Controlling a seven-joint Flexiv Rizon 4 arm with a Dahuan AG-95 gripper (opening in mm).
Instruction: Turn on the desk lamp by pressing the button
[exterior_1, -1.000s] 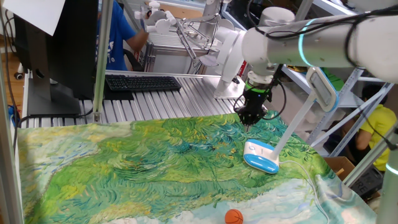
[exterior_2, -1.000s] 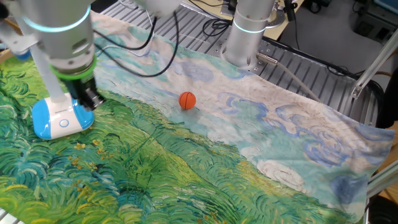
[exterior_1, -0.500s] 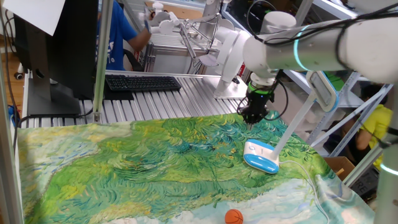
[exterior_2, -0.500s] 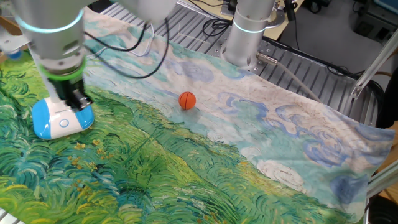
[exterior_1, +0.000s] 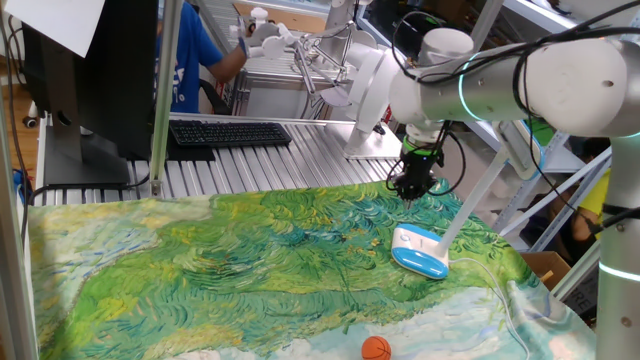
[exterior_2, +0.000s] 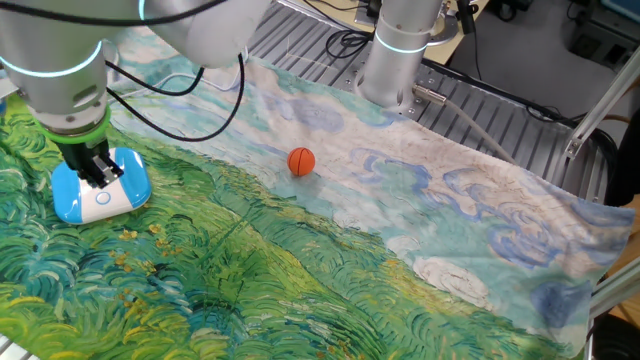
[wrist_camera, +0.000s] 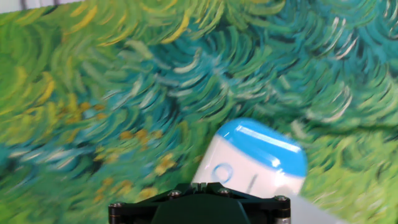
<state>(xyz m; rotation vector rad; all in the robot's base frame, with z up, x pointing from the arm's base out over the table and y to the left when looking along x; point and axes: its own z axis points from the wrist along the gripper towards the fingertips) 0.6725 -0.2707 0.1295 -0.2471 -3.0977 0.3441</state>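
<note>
Right now the desk lamp (exterior_1: 421, 252) sits near the right end of the worktop (exterior_1: 200, 270), its oval white base rimmed in light blue resting flat on the painted cloth (exterior_2: 330, 260) of green, yellow and blue swirls. From the base a thin white stem slants up and to the right toward the flat head behind the arm. In the hand view the base (wrist_camera: 249, 165) lies just ahead of the black gripper body, with a small ring mark and a short line on its white top face; that picture is blurred, so finer detail is lost.

The gripper (exterior_1: 411, 188) hangs above the cloth, just behind and a little left of the base in one fixed view. From the other side the gripper (exterior_2: 97, 170) shows in front of the base (exterior_2: 101, 195), well above its top, not touching it. Its fingers are closed.

Well apart from the lamp, a small orange ball (exterior_2: 301, 161) lies on the cloth. Behind the worktop are a black keyboard (exterior_1: 229, 133) on a ribbed metal surface, a dark monitor (exterior_1: 90, 70), and a person in a blue shirt (exterior_1: 190, 60).
</note>
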